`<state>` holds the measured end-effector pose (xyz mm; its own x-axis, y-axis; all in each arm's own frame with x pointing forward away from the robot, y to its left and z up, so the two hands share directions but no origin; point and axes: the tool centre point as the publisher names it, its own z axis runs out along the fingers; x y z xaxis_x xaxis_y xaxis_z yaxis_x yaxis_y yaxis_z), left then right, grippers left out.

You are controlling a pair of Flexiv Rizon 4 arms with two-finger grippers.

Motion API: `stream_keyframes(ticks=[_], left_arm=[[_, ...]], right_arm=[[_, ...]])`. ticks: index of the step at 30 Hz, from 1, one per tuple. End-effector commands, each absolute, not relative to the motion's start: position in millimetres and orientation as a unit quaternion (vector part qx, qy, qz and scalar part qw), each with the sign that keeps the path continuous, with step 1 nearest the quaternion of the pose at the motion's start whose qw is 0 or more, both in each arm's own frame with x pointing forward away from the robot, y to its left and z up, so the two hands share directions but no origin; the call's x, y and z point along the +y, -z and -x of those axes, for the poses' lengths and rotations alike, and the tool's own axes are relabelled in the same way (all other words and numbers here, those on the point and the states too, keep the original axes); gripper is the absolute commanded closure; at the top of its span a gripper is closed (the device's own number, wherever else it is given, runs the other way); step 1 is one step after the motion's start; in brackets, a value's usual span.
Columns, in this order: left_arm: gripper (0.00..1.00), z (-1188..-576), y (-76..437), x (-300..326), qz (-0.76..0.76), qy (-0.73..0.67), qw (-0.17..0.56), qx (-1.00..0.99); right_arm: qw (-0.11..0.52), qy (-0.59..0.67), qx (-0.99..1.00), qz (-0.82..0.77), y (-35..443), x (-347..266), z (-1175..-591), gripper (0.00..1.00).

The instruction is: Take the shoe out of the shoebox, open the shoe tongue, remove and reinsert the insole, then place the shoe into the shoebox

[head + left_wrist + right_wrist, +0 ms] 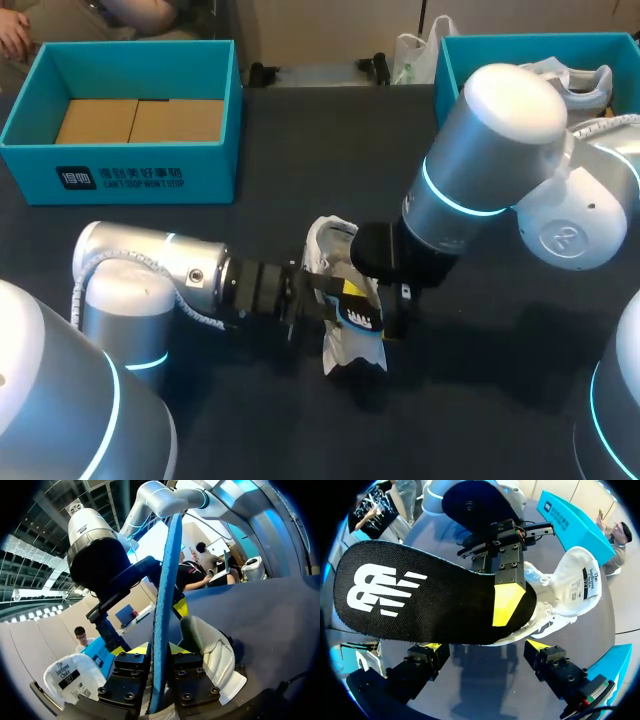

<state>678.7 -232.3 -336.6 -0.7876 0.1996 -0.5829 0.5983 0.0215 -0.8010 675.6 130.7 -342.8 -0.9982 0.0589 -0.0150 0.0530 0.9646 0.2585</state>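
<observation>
Bulky silver links of my left arm [150,275] lie low along the near side, the forearm level and pointing toward mid-table. My right arm [480,160] bends down from the far right to meet it. Both work over a dark, matte table [300,170]. An open teal shoebox [120,178] with a cardboard-brown floor stands at the far left, well apart from the grippers. A second teal box [450,75] at the far right holds another white shoe [575,80].

Between the two wrists the shoe [335,245], white, lies on the table outside both boxes, its padded tongue [582,577] folded out. The insole [420,600] — flat, black on top, blue beneath — is clamped near one end by the left gripper [156,650], a yellow tip on each face. The right gripper [485,645] hangs close by with its fingers spread wide — the insole lies ahead of them, not between.
</observation>
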Motion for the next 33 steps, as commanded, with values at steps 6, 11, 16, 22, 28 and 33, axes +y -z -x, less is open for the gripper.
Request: stream_keyframes(ticks=[6,11,16,22,28,33], left_arm=[[0.84,-667,328,-236,-0.287,0.622,0.184,0.705],[1.0,-666,328,-237,-0.296,0.619,0.201,0.699],[1.0,-671,335,-236,-0.303,0.609,0.221,0.699],[1.0,-683,341,-234,-0.295,0.608,0.243,0.696],[1.0,-694,348,-235,-0.288,0.597,0.259,0.702],[1.0,-702,349,-237,-0.287,0.584,0.271,0.709]], right_arm=[[0.013,-0.129,0.991,-0.029,344,132,-674,0.0],[0.013,-0.129,0.991,-0.029,344,132,-674,0.0],[0.013,-0.129,0.991,-0.029,344,132,-674,0.0],[0.013,-0.129,0.991,-0.029,344,132,-674,0.0],[0.013,-0.129,0.991,-0.029,344,132,-674,0.0],[0.013,-0.129,0.991,-0.029,344,132,-674,0.0]])
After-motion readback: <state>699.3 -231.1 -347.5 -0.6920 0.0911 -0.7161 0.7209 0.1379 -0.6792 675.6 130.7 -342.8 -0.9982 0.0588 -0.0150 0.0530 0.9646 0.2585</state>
